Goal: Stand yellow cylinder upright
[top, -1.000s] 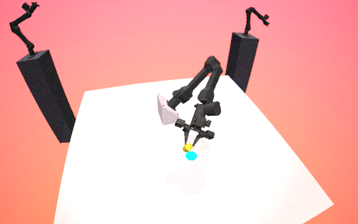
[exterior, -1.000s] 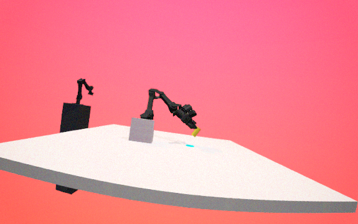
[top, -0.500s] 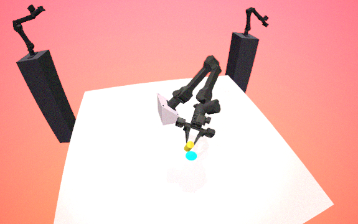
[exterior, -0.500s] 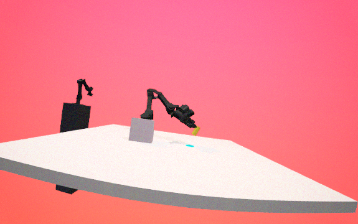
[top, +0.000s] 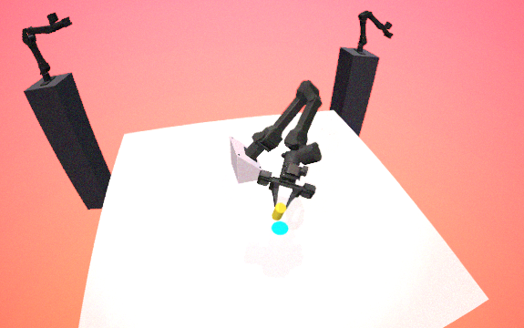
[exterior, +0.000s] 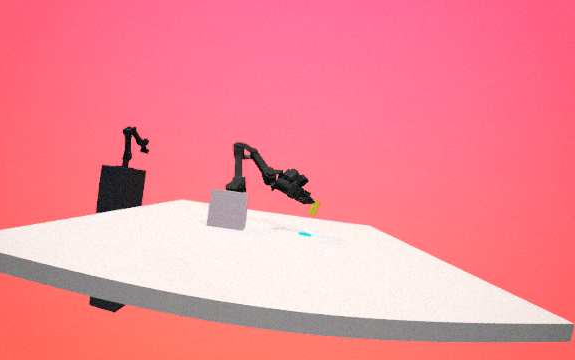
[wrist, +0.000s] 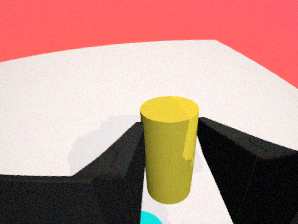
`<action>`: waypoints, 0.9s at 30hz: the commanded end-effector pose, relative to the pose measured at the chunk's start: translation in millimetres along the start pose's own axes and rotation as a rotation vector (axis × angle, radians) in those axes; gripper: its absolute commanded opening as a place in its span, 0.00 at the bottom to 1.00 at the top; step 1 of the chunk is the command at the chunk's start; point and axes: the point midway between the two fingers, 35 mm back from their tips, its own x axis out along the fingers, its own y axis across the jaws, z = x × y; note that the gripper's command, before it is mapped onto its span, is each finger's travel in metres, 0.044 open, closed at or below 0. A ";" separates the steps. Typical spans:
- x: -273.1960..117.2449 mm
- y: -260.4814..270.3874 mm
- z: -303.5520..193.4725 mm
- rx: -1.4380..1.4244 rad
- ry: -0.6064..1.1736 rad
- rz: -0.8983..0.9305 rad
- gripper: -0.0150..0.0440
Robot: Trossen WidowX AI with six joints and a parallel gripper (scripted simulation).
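Observation:
The yellow tall cylinder (top: 279,211) (exterior: 314,208) (wrist: 169,155) is held in the air above the table, near upright but tilted somewhat in the exterior view. My gripper (top: 281,206) (exterior: 313,202) (wrist: 170,127) is shut on it near its upper end, with one finger on each side. The cyan circle (top: 280,228) (exterior: 305,234) lies flat on the table below the cylinder. In the wrist view only a part of the circle (wrist: 150,218) shows at the bottom edge; the left finger may hide more of it.
The white table (top: 175,255) (exterior: 192,260) carries a pale block (top: 244,166) (exterior: 227,210) at the arm's base. Two dark pillars with other small arms stand beyond the table, a left pillar (top: 67,137) and a right pillar (top: 354,87). Soft shadows fall around the circle.

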 end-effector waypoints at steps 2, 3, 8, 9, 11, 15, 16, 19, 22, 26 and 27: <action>-5.1 -0.9 0.4 0.023 -0.037 0.009 0.43; -5.9 -0.8 0.6 0.027 -0.044 0.012 0.43; -10.2 -0.6 1.3 0.047 -0.075 0.025 0.43; -11.1 -0.6 1.4 0.051 -0.081 0.028 0.43; -12.9 -0.5 1.7 0.060 -0.094 0.033 0.43; -16.6 -0.5 2.3 0.077 -0.119 0.045 0.43; -17.5 -0.5 2.4 0.081 -0.125 0.048 0.43; -20.4 -0.6 2.9 0.094 -0.143 0.057 0.43; -23.4 -0.7 3.3 0.108 -0.161 0.066 0.43; -27.4 -0.9 3.8 0.126 -0.185 0.079 0.43; -28.5 -1.0 3.9 0.131 -0.191 0.082 0.43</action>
